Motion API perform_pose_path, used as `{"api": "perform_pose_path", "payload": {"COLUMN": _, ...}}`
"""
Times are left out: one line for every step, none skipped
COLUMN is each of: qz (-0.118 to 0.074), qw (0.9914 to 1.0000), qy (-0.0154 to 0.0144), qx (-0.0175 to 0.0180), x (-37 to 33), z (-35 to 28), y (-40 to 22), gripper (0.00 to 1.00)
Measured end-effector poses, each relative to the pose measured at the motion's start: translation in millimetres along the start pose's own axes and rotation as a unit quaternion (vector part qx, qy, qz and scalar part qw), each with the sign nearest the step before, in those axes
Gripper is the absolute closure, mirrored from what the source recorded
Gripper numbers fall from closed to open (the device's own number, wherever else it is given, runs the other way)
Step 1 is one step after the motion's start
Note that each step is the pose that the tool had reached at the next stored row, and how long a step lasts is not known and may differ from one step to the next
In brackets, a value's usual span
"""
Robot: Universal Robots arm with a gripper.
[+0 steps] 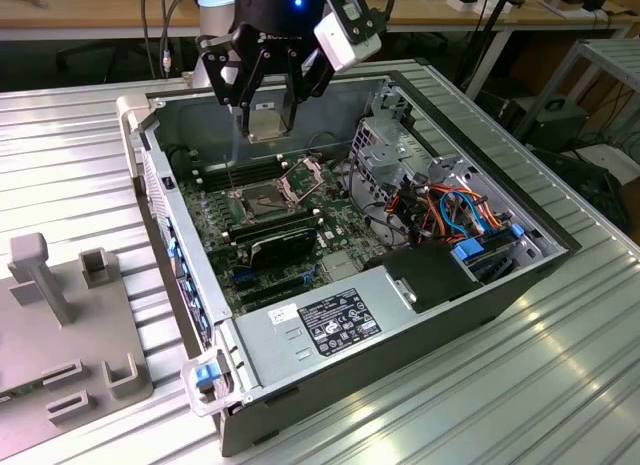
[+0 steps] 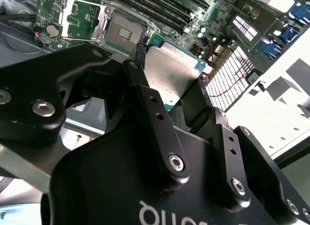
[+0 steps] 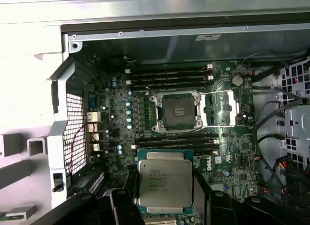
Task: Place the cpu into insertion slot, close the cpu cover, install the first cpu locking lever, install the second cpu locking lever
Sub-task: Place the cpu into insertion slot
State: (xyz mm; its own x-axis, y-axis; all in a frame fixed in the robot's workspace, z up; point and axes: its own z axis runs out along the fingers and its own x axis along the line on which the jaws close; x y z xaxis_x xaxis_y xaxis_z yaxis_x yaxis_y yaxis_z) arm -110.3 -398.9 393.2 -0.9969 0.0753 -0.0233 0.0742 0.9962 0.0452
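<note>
My black gripper (image 1: pixel 268 113) hangs above the open computer case, shut on the cpu (image 1: pixel 268 120). The cpu (image 3: pixel 164 184) is a flat silver-grey square on a green backing, pinched at two opposite edges by the fingers (image 3: pixel 127 198). In the second wrist view the cpu (image 2: pixel 172 70) sits square between the fingers (image 2: pixel 140 89). The insertion slot (image 3: pixel 175 111) lies bare and dark on the green board below and ahead of the chip, well apart from it. The cpu cover (image 3: pixel 220 109) is swung open beside the slot. Slot (image 2: pixel 123 34) and cover (image 2: pixel 80 19) also show in the second wrist view.
Long black memory slots (image 3: pixel 169 75) run on both sides of the socket. A drive cage with orange and blue cables (image 1: pixel 450 210) fills the case's right in the exterior view; a power supply (image 1: pixel 340 320) sits at its front. Grey fixtures (image 1: pixel 60 315) stand on the ribbed table.
</note>
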Motion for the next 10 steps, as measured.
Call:
{"api": "perform_pose_path", "payload": {"qz": 0.0, "qw": 1.0, "qy": 0.0, "qx": 0.0, "x": -0.4, "z": 0.0, "y": 0.0, "gripper": 0.45}}
{"api": "perform_pose_path", "payload": {"qz": 0.0, "qw": 1.0, "qy": 0.0, "qx": 0.0, "x": -0.7, "z": 0.0, "y": 0.1, "gripper": 0.45}}
{"api": "perform_pose_path", "payload": {"qz": 0.0, "qw": 1.0, "qy": 0.0, "qx": 0.0, "x": -1.3, "z": 0.0, "y": 0.1, "gripper": 0.45}}
{"api": "perform_pose_path", "payload": {"qz": 0.0, "qw": 1.0, "qy": 0.0, "qx": 0.0, "x": -1.9, "z": 0.0, "y": 0.1, "gripper": 0.45}}
{"api": "perform_pose_path", "payload": {"qz": 0.0, "qw": 1.0, "qy": 0.0, "qx": 0.0, "x": -2.8, "z": 0.1, "y": 0.2, "gripper": 0.45}}
{"api": "perform_pose_path", "payload": {"qz": 0.0, "qw": 1.0, "qy": 0.0, "qx": 0.0, "x": -3.4, "z": 0.1, "y": 0.3, "gripper": 0.45}}
{"api": "perform_pose_path", "payload": {"qz": 0.0, "qw": 1.0, "qy": 0.0, "qx": 0.0, "x": -4.2, "z": 0.1, "y": 0.3, "gripper": 0.45}}
{"api": "perform_pose_path", "payload": {"qz": 0.0, "qw": 1.0, "qy": 0.0, "qx": 0.0, "x": -5.0, "z": 0.1, "y": 0.4, "gripper": 0.45}}
{"api": "perform_pose_path", "payload": {"qz": 0.0, "qw": 1.0, "qy": 0.0, "qx": 0.0, "x": -5.8, "z": 0.1, "y": 0.4, "gripper": 0.45}}
{"api": "perform_pose_path", "payload": {"qz": 0.0, "qw": 1.0, "qy": 0.0, "qx": 0.0, "x": -6.7, "z": 0.2, "y": 0.5, "gripper": 0.45}}
